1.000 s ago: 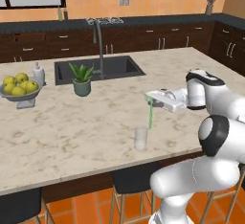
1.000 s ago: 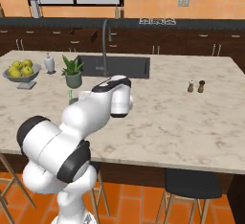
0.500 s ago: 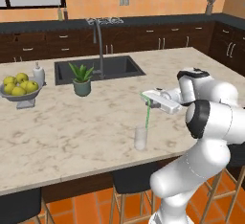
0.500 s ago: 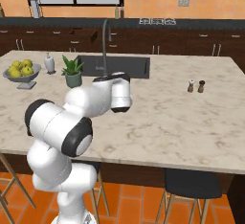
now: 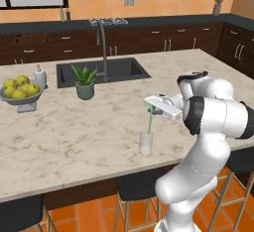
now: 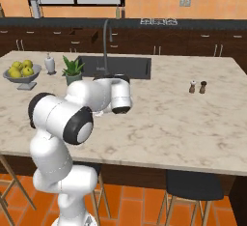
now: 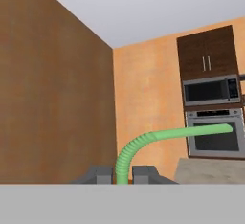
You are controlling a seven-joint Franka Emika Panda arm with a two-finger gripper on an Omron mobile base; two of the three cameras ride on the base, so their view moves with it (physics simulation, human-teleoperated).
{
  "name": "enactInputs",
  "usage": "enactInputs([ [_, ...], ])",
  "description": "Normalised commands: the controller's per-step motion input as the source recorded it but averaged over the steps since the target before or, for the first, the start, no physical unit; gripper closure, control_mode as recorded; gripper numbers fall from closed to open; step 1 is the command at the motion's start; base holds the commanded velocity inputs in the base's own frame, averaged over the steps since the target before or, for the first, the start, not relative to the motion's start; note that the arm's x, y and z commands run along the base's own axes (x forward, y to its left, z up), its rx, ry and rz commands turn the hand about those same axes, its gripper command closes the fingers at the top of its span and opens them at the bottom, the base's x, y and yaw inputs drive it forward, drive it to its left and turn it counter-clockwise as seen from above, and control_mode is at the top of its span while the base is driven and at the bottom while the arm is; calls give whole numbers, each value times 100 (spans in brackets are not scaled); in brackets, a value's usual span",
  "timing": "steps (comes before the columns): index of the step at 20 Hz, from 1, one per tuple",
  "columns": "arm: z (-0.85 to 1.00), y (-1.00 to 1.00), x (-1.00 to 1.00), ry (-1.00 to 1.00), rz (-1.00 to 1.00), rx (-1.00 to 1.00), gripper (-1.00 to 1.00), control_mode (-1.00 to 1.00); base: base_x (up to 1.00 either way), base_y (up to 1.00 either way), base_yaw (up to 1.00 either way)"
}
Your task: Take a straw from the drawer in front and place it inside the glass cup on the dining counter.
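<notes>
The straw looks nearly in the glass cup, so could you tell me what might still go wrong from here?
1. The glass cup stands near the dining counter's front edge; a sideways nudge from the straw could tip it off.
2. The straw is much taller than the cup, so on release it may lean and topple it.
3. The end effector grips just below the bend; opening unevenly could flick the straw out.

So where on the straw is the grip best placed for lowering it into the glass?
High on the straw, just below its bent top, coming from the side as the gripper does now. The straw hangs upright, its lower end at the glass cup, so that grip leaves the straight shaft free to slide in.
</notes>
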Motion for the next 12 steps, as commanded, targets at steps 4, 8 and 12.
enactInputs([
  [4, -24, 4, 27, 0, 0, 0, 100, -100, 0, 0, 0],
  [8, -32, 0, 30, 0, 0, 0, 100, -100, 0, 0, 0],
  [12, -31, 0, 30, 0, 0, 0, 100, -100, 0, 0, 0],
])
